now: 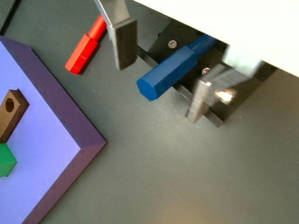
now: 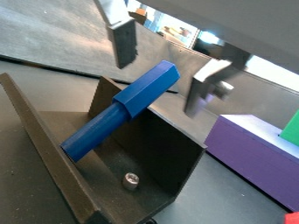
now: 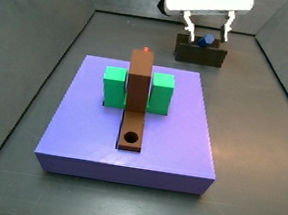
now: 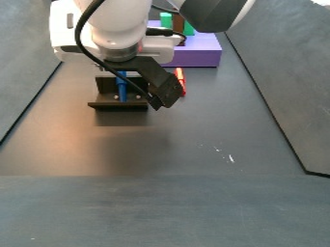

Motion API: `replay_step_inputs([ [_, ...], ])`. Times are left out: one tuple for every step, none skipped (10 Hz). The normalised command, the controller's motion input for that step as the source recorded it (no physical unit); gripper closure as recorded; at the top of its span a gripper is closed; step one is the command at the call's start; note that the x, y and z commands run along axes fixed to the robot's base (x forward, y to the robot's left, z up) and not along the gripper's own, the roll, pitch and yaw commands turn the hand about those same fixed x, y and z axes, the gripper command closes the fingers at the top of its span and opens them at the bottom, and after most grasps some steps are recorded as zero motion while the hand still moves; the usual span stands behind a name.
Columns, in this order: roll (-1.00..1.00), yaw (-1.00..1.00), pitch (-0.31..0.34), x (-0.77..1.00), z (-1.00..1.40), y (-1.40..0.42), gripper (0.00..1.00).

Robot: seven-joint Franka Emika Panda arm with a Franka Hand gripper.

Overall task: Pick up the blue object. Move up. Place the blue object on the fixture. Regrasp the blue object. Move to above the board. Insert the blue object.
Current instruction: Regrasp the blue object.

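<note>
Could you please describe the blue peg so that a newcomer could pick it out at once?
Beyond the purple board stands a small dark fixture, under the gripper. The blue peg leans in it, between the open fingers: the only blue piece, unlike the red one nearby.

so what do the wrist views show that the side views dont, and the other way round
Closer up in the wrist views: the blue peg leaning tilted in the fixture, with the open gripper above it, one finger each side, neither pad touching it. A red piece lies on the floor beside the purple board.

Only the side views: the whole board with its green blocks and brown bar, plus the robot arm.

Both: peg, fixture, gripper, board.
</note>
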Motion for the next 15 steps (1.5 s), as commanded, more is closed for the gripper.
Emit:
replay_step_inputs([
  [0.96, 0.00, -0.149, -0.04, 0.57, -0.17, 0.00],
  [1.00, 0.00, -0.169, 0.00, 0.47, -0.15, 0.00],
  [1.00, 0.00, -0.160, 0.00, 0.37, -0.16, 0.00],
  [1.00, 0.00, -0.137, 0.00, 0.27, -0.14, 0.00],
  [1.00, 0.02, -0.126, 0.00, 0.19, -0.15, 0.00],
  [1.00, 0.07, -0.129, 0.00, 0.15, -0.15, 0.00],
  [1.00, 0.11, -0.120, 0.00, 0.14, -0.14, 0.00],
  [1.00, 0.13, -0.123, 0.00, 0.10, -0.13, 0.00],
  [1.00, 0.14, -0.126, 0.00, 0.04, -0.13, 0.00],
  [1.00, 0.17, -0.143, 0.00, 0.09, -0.14, 0.00],
  [1.00, 0.23, -0.131, 0.00, 0.11, -0.11, 0.00],
  [1.00, 0.26, -0.120, 0.03, 0.12, -0.09, 0.00],
  [1.00, 0.29, -0.089, 0.07, 0.10, -0.05, 0.00],
  [1.00, 0.31, -0.057, 0.11, 0.13, -0.01, 0.00],
  [0.85, 0.30, 0.000, 0.15, 0.00, 0.00, 0.00],
])
